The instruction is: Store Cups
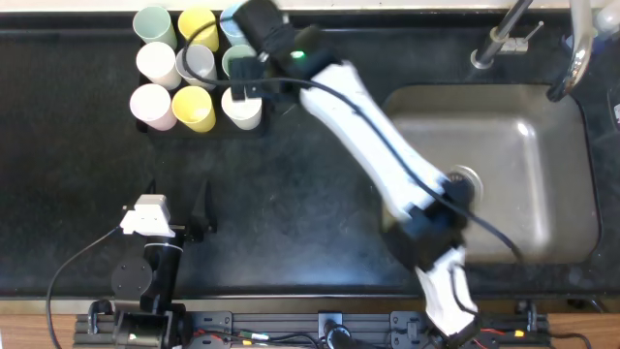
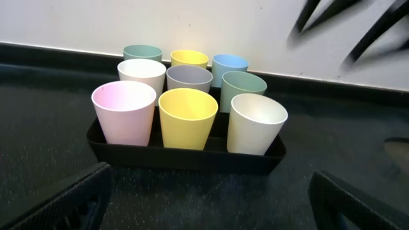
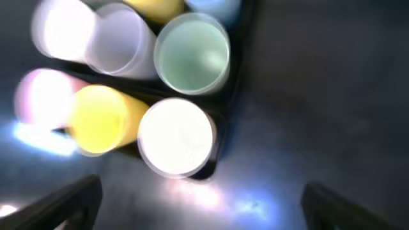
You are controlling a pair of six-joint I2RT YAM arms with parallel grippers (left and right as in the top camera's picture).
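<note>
A black tray (image 2: 185, 158) holds several cups in three rows. In the front row stand a pink cup (image 2: 124, 112), a yellow cup (image 2: 187, 117) and a cream cup (image 2: 255, 122). The tray (image 1: 219, 95) sits at the far left of the counter. My right gripper (image 1: 244, 79) hangs lifted above the tray's right side, open and empty. From its own wrist view the right gripper (image 3: 201, 186) looks down on the cream cup (image 3: 176, 136) and a green cup (image 3: 193, 54). My left gripper (image 1: 177, 189) rests open near the front left, facing the tray (image 2: 211, 174).
A steel sink (image 1: 484, 165) with a faucet (image 1: 504, 37) takes up the right side. The right arm (image 1: 378, 155) crosses the dark counter (image 1: 281, 213) diagonally. A white wall (image 2: 192, 22) rises just behind the tray.
</note>
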